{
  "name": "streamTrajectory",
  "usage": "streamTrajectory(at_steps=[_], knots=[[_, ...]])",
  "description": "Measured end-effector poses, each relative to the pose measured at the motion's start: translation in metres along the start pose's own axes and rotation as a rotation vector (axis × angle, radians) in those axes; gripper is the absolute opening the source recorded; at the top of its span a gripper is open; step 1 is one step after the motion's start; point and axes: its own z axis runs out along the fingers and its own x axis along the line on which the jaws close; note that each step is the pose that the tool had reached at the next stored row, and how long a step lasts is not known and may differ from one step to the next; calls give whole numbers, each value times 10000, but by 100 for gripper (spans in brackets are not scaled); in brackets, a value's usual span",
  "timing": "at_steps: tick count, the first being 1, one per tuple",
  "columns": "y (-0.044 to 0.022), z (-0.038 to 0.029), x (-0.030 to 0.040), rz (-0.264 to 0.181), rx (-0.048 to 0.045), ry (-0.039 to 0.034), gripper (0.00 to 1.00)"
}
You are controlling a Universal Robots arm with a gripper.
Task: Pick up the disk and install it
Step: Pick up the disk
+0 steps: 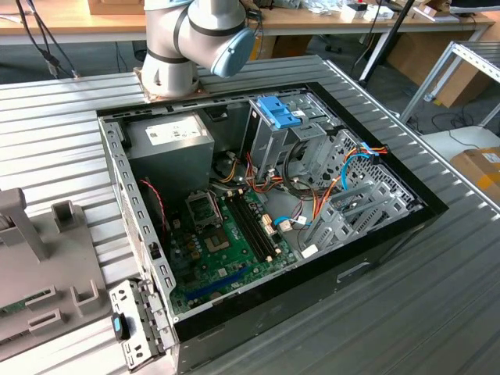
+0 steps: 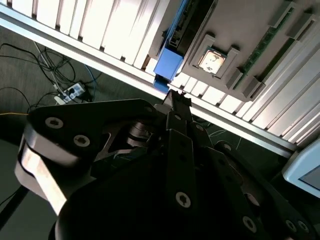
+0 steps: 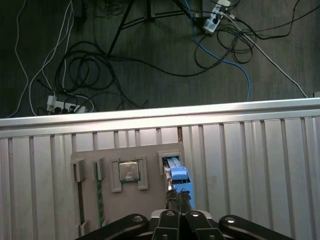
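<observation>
First wrist view: jaws, seemingly closed, point down over the disk point(image 3: 177, 172).

I can see the disk point(image 3: 176, 172) point(image 2: 168, 66) in both wrist views. It is a thin, dark slab standing on its long edge, with bright blue plastic at the exposed end. It sits in a raised slot at one corner of the grey holder board point(image 3: 150, 205), on the side nearer the edge of the ribbed metal table point(image 3: 250, 165) and just beside the pocket with the square chip point(image 3: 129, 171). I see it edge-on, so I cannot make out its broad faces.
</observation>
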Motion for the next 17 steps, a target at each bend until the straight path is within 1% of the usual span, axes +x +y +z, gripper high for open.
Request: streamTrajectory(at_steps=[9,17], knots=[[0,0,-2,-18,-1,1,11],[-11,0,-30,-144,-4,6,11]])
